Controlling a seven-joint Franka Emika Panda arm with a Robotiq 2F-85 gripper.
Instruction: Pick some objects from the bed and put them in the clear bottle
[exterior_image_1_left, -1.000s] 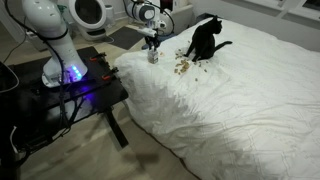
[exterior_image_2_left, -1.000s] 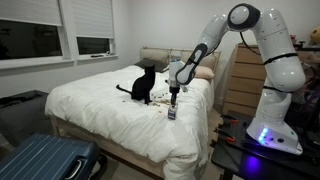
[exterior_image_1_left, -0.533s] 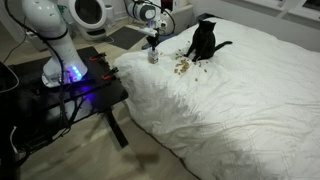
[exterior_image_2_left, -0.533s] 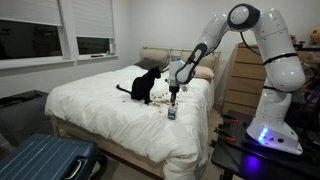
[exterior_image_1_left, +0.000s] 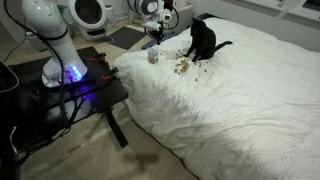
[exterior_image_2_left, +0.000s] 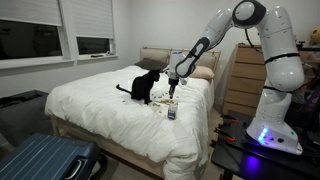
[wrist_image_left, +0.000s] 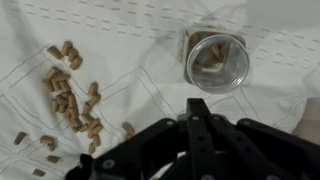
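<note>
Wrist view: the tiny tan-brown pellets (wrist_image_left: 72, 100) lie in a loose cluster on the rumpled white duvet of the bed (wrist_image_left: 130, 40), and a few more sit inside the small clear bottle (wrist_image_left: 216, 62) standing upright near them. The black gripper (wrist_image_left: 197, 108) hangs above the duvet close to the bottle, jaws clenched together. In an exterior view a black cat (exterior_image_1_left: 203, 40) sits just beside the pellets.
</note>
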